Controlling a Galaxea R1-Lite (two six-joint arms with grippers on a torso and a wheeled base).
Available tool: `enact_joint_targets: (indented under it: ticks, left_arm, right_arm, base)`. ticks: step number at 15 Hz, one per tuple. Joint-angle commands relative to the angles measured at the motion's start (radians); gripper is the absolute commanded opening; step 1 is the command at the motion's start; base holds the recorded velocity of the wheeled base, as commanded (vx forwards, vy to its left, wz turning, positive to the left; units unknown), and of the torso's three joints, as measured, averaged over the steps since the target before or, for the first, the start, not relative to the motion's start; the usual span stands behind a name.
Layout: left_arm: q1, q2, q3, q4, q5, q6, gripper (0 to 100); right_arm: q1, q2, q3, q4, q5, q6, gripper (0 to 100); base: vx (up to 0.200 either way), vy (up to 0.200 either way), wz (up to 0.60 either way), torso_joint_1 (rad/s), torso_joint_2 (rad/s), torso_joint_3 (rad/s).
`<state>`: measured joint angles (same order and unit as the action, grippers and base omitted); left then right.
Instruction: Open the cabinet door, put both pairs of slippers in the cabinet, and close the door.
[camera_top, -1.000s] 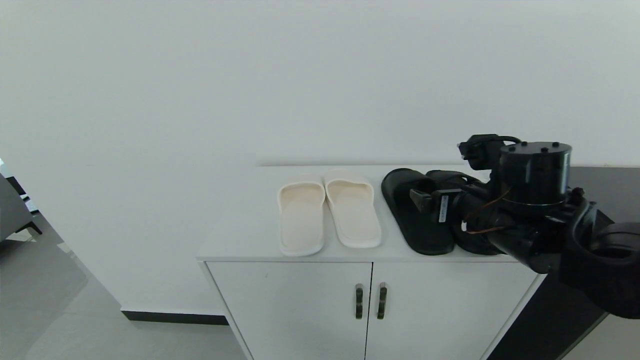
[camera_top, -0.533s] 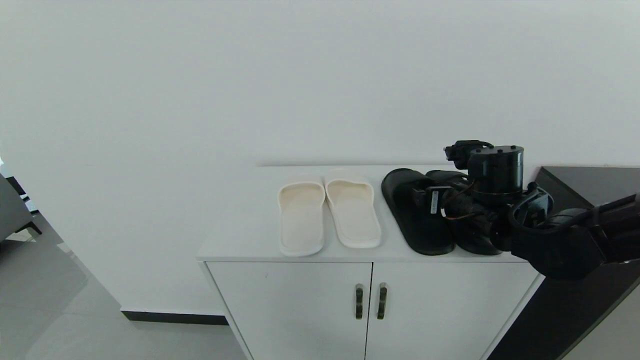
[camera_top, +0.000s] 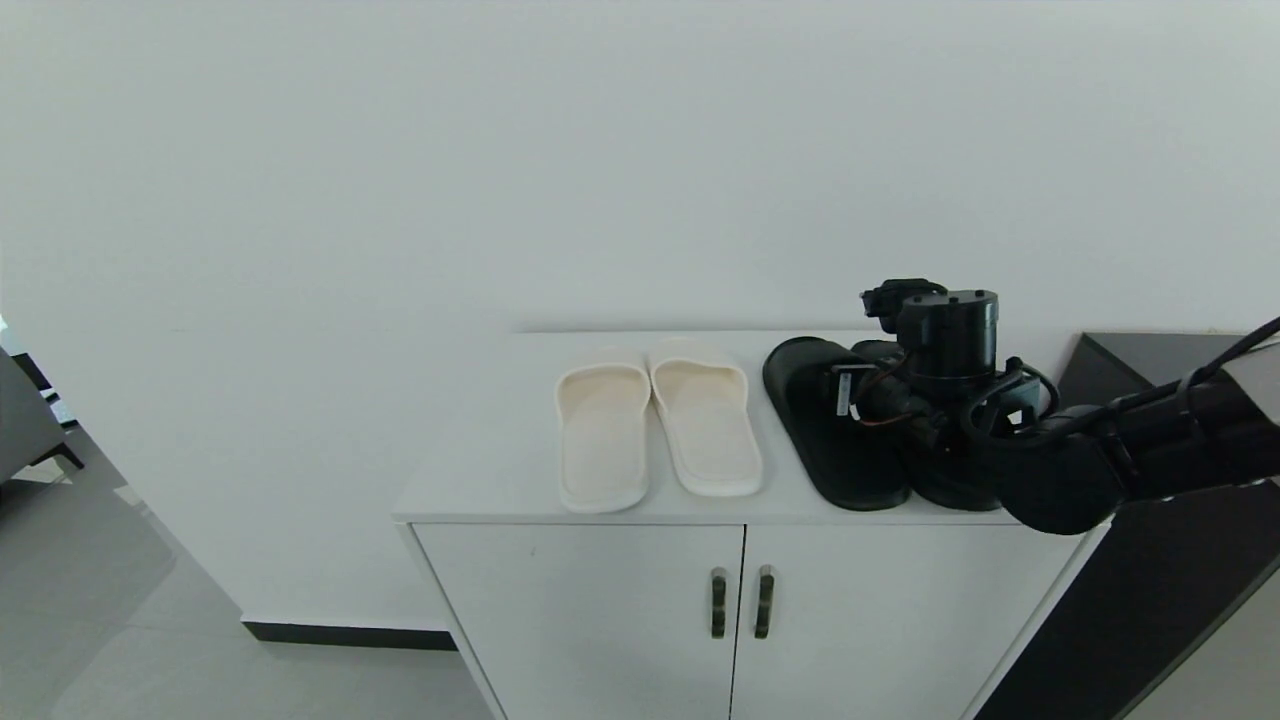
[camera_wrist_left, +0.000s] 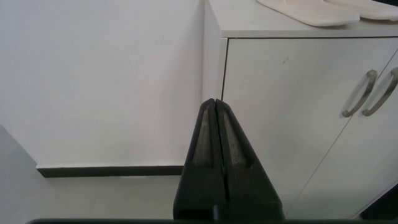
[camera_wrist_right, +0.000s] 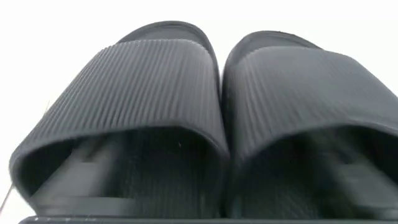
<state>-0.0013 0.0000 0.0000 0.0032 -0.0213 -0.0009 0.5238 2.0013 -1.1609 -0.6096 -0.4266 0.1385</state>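
A pair of white slippers (camera_top: 655, 425) and a pair of black slippers (camera_top: 835, 430) lie side by side on top of the white cabinet (camera_top: 480, 470). Both cabinet doors are closed, their two handles (camera_top: 740, 602) meeting at the middle. My right gripper (camera_top: 862, 400) has its fingers in the black pair, one under each strap. In the right wrist view the two ribbed black straps (camera_wrist_right: 149, 87) loom very close. My left gripper (camera_wrist_left: 214, 109) is shut on nothing, held low in front of the cabinet's left door (camera_wrist_left: 292, 124), apart from the handles (camera_wrist_left: 364, 93).
A plain white wall stands behind the cabinet. A dark surface (camera_top: 1150, 360) adjoins the cabinet on the right. Grey floor (camera_top: 150, 650) lies open to the left, with a dark baseboard (camera_top: 350, 635) along the wall.
My right arm has stretched forward and leftward over the cabinet top, bringing its gripper closer to the black slippers. Slippers and doors have not moved.
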Motion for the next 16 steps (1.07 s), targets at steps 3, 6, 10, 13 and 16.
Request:
enact_joint_targets:
  ticks: [3,6,10,13,16]
  left_arm:
    - [0.000,0.000,0.000,0.000,0.000,-0.001,0]
    - [0.001,0.000,0.000,0.000,0.000,-0.010,0]
    - [0.000,0.000,0.000,0.000,0.000,-0.010,0]
    - [0.000,0.000,0.000,0.000,0.000,-0.010,0]
    - [0.000,0.002,0.000,0.000,0.000,-0.007,0]
  right_arm:
    - [-0.008,0.045,-0.049,0.001,-0.018,-0.004,0]
    - [0.001,-0.001,-0.045,0.001,-0.015,-0.013,0]
    - [0.136,-0.285,0.168,0.002,0.229,-0.013,0]
    - [0.237,-0.503,0.423,0.017,0.390,-0.007,0]
    - [0.234,-0.700,0.629,0.050,0.635,0.004,0]
  base:
    - [0.000,0.000,0.00,0.000,0.00,0.000]
    - [0.000,0.000,0.00,0.000,0.00,0.000]
    - [0.000,0.000,0.00,0.000,0.00,0.000]
    - [0.000,0.000,0.00,0.000,0.00,0.000]
    - [0.000,0.000,0.00,0.000,0.00,0.000]
